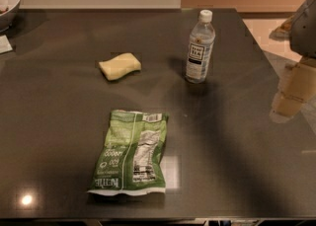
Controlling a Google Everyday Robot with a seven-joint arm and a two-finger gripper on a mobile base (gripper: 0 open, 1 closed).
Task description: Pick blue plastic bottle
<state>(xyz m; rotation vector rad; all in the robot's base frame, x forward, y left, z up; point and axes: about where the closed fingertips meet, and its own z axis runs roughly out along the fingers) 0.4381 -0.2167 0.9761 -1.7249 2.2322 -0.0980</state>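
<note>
You have the blue plastic bottle (200, 47) standing upright on the dark tabletop (237, 161), in the upper middle of the frame, a little right of centre. Its white cap is on top and its white label with black text faces the camera. Left of it, well apart, lies the yellow sponge (120, 65). Below the sponge, toward the lower middle of the frame, a green snack bag (131, 153) lies flat. A metal bowl (7, 0) shows partly in the upper left corner. Your gripper (287, 102) hangs at the right edge of the frame, over the table's right side. It is well clear of the bottle and touches nothing. Its grip is spread wide open.
</note>
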